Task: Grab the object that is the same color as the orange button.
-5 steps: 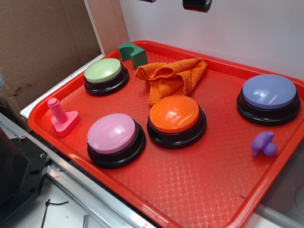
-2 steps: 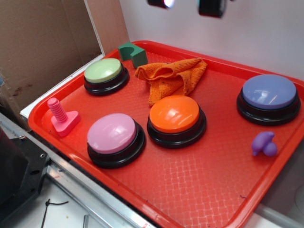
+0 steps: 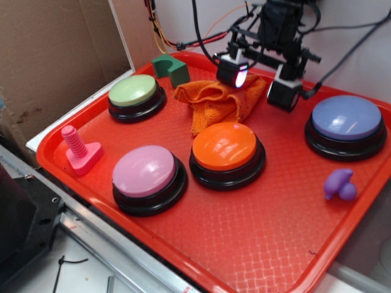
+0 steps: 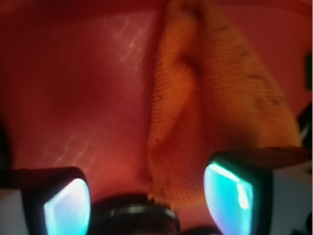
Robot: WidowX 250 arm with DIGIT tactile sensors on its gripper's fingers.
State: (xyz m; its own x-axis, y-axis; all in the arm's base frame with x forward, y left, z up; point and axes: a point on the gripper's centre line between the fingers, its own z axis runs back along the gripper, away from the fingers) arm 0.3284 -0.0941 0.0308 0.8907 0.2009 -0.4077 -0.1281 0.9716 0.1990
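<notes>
1. In the exterior view, the orange cloth [image 3: 219, 102] is lying bunched up on the red tray [image 3: 269, 232], toward the far side. It is sitting just behind the orange button [image 3: 225, 146] and looks to be touching it.
2. The gripper [image 3: 261, 85] is hanging over the right end of the cloth. Its two fingers are standing wide apart, and nothing is between them.
3. A green button [image 3: 132, 91], a pink button [image 3: 144, 172] and a purple button [image 3: 346, 119] are also sitting on the tray. A green block [image 3: 171, 67] is resting at the far edge.
4. In the wrist view, the picture is blurry. The cloth [image 4: 215, 112] is lying below and between the two glowing fingers [image 4: 230, 193], more toward the right one.
5. To do this well, I think the claw should be going straight down over a thick fold and pinching there. It should be staying clear of the orange button's dome.
6. I am not seeing any words or labels to read in either view.
</notes>
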